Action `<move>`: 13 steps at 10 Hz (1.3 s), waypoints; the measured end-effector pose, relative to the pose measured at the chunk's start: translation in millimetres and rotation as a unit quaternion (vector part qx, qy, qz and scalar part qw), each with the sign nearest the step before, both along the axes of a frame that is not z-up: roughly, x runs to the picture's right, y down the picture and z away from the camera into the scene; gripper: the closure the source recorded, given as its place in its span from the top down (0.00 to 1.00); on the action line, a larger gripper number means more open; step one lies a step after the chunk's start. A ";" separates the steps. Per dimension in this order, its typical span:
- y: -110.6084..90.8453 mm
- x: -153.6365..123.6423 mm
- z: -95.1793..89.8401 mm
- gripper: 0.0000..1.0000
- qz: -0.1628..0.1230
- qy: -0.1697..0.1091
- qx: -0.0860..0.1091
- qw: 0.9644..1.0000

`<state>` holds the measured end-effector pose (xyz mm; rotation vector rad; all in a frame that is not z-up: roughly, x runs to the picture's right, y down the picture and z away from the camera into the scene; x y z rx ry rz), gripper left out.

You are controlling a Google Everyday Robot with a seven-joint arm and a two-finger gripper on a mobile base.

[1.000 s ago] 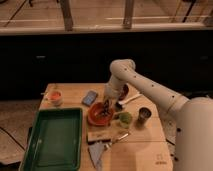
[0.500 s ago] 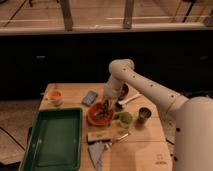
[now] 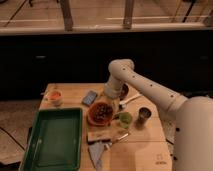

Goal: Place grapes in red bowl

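The red bowl (image 3: 99, 115) is a wide orange-red dish in the middle of the wooden table (image 3: 145, 150). The grapes (image 3: 103, 111), a dark bunch, lie inside it. My gripper (image 3: 110, 99) hangs straight down from the white arm, just above the bowl's far right rim and close over the grapes. I cannot tell whether it touches them.
A green tray (image 3: 52, 137) fills the front left. A pale cup with an orange top (image 3: 55, 96) stands at the back left, with a blue-grey object (image 3: 90, 97) beside it. A darker bowl (image 3: 124, 91), a white spoon (image 3: 129, 101), a small green cup (image 3: 125, 119) and a dark metal cup (image 3: 144, 114) crowd the right. A block (image 3: 100, 136) and a cloth (image 3: 96, 152) lie in front.
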<state>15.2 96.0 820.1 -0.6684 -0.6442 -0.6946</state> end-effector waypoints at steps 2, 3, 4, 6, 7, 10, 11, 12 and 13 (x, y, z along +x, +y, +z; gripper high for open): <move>-0.6 1.2 -0.5 0.80 0.002 0.000 0.003 1.000; -1.4 1.0 -0.6 0.80 0.003 -0.001 0.003 1.000; -1.3 0.0 -0.3 0.80 0.003 -0.003 0.002 1.000; -2.0 -1.6 -0.2 0.80 0.003 -0.006 0.002 1.000; -1.7 -1.5 -0.4 0.80 0.002 -0.006 0.001 1.000; -1.4 -1.2 -0.6 0.80 0.002 -0.006 0.000 1.000; -1.4 -1.3 -0.6 0.80 0.002 -0.006 0.000 1.000; -1.4 -1.2 -0.6 0.80 0.002 -0.006 0.000 1.000; -1.3 -1.0 -0.6 0.80 0.002 -0.006 0.000 1.000</move>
